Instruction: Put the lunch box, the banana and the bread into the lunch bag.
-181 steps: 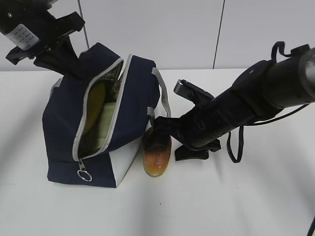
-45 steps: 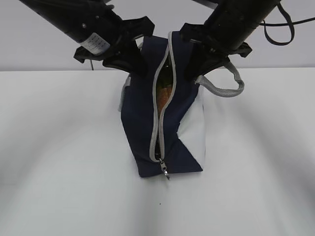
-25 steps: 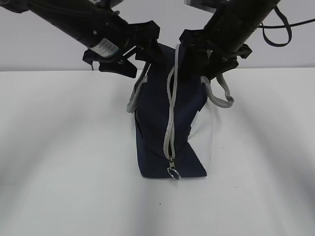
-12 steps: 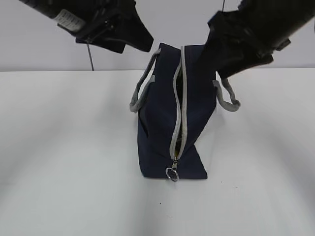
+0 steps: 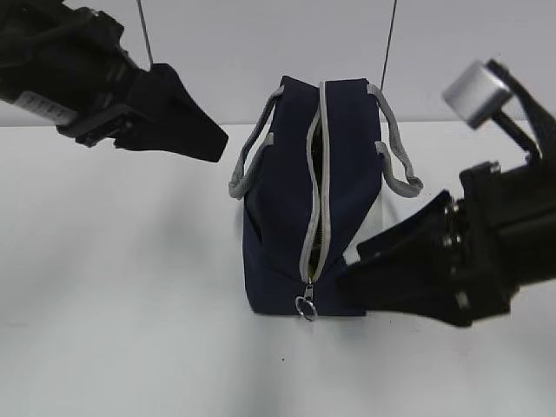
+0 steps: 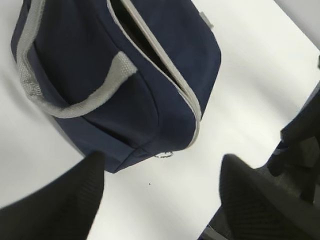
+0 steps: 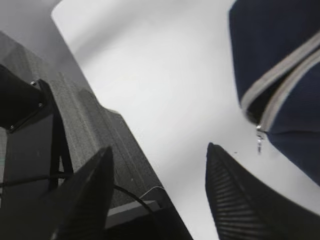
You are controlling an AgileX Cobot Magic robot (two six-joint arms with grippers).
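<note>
Standing upright mid-worktop, the lunch bag [image 5: 317, 200] has its zipper [image 5: 315, 187] mostly parted along the top, ring pull [image 5: 305, 307] hanging at the near bottom end. Lunch box, banana and bread aren't out on the worktop [image 5: 130, 304] anywhere; a sliver of yellowish colour shows in the slit, otherwise the contents are hidden, so I'd judge they're inside but can't confirm.

Left tool [image 6: 160, 195]: fingers spread wide, nothing in them, up and off to the bag's left, apart from it. Right tool [image 7: 157, 190]: also spread wide and empty, raised in front and to the right of the bag, well clear of the ring pull.

Risks, as I judge them:
- Bag is tall and narrow, soft sided. A sideways nudge from the right arm [image 5: 469, 261], which is raised away from the base, could tip it or slide it.
- Grey handles [image 5: 248, 165] loop out on both sides; a finger could snag one and drag the bag over.
- Opening gapes unzipped, so a topple could spill what's inside.
- Ring pull is small and dangling, easy to miss or pinch along with fabric.

Worktop is plain white, smooth, bare around the bag, soft arm shadows on it. Behind it a pale wall with thin dark vertical seams [image 5: 389, 39].
</note>
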